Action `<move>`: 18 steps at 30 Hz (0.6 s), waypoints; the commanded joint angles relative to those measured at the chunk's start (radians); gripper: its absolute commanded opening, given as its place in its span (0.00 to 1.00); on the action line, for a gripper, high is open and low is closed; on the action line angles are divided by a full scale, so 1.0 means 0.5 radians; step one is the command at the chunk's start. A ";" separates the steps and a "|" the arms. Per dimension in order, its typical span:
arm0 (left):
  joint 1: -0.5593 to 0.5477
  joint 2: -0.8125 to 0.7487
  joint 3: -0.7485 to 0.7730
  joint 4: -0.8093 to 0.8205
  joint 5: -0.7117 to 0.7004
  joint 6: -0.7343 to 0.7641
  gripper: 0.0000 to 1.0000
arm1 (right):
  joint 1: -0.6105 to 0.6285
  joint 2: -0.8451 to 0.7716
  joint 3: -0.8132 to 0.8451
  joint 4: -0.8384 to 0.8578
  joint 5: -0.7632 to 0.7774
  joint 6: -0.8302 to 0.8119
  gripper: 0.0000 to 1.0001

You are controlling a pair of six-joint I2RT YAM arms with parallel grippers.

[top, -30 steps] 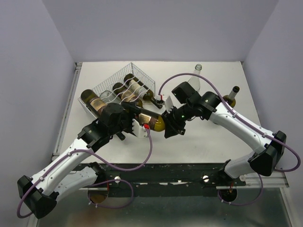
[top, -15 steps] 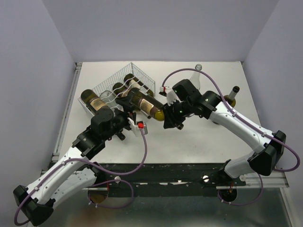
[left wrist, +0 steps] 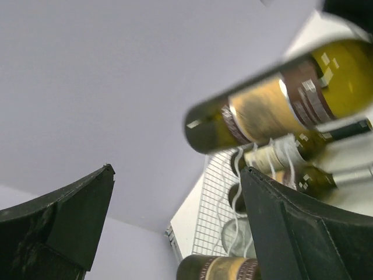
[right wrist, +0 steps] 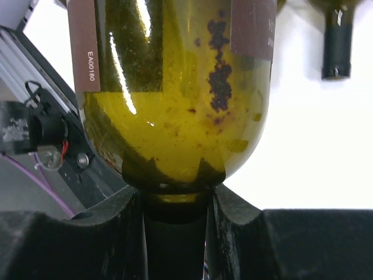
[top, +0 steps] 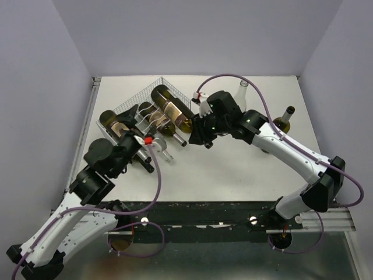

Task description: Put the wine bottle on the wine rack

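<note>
The wine bottle [top: 172, 109] lies slanted over the right-hand side of the wine rack [top: 125, 105], its base toward 11 o'clock and its neck toward 5 o'clock. The right jaws are clamped on that neck just below the shoulder. In the right wrist view the black fingers [right wrist: 233, 221] press on either side of the neck and the greenish glass of the wine bottle [right wrist: 175, 116] fills the picture above them. Whether the bottle touches the wire or hangs just above it cannot be told.

The rack sits at about 10 o'clock on the worktop [top: 233, 169]. It already carries a dark bottle [top: 116, 122] on its left side and another bottle [top: 156, 119] next to the held one.

The left jaws are apart and grip nothing, near the rack's 6 o'clock edge. Their two fingers [left wrist: 64, 221] frame the blurred wine bottle [left wrist: 280, 99] and the rack's mesh [left wrist: 213, 216].

A clear bottle [top: 242, 93] stands at 1 o'clock, and a green bottle [top: 284, 119] stands at 3 o'clock.
</note>
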 commanded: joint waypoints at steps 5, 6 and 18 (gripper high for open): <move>-0.003 -0.300 0.413 -0.161 -0.441 -0.981 0.99 | 0.196 0.397 0.281 0.623 0.122 0.111 0.01; -0.003 -0.307 0.474 -0.253 -0.478 -1.104 0.99 | 0.217 0.461 0.330 0.632 0.143 0.117 0.01; 0.000 -0.604 0.450 -0.478 -0.616 -1.630 0.99 | 0.359 0.983 0.662 0.706 0.285 0.130 0.01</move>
